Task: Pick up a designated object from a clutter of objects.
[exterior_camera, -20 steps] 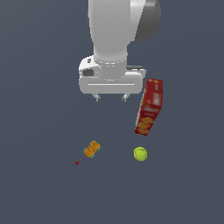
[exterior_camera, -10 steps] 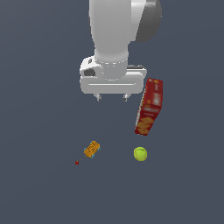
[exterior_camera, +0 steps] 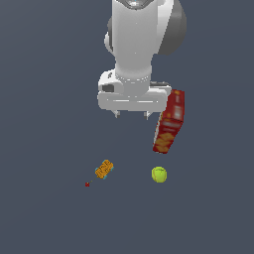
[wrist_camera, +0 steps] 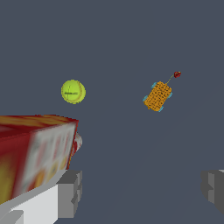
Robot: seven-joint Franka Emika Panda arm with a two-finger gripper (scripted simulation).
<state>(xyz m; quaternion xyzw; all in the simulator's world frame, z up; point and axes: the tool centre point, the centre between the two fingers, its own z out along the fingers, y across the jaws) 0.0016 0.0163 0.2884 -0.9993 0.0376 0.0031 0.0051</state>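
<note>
- Hand (exterior_camera: pixel 132 115) is hanging above the worktop (exterior_camera: pixel 44 218) with its two fingers (wrist_camera: pixel 70 192) standing wide apart; nothing is sitting between them, so it is open.
- Can (wrist_camera: pixel 78 142) is showing only in the wrist view, as a thin pale-and-red sliver peeking past the edge of the red box (wrist_camera: pixel 35 153). Its top and label detail are staying hidden, and I cannot tell whether it is touching the box.
- In the exterior view the can is not showing at all.
- Red box (exterior_camera: pixel 169 121) is lying slanted just to the exterior view's right of the hand.
- Yellow-green ball (exterior_camera: pixel 158 174) is sitting near the box's lower end, apart from it.
- Orange-and-teal block (exterior_camera: pixel 104 169) is lying well apart from the ball, with the red speck (exterior_camera: pixel 87 184) just beside it.
</note>
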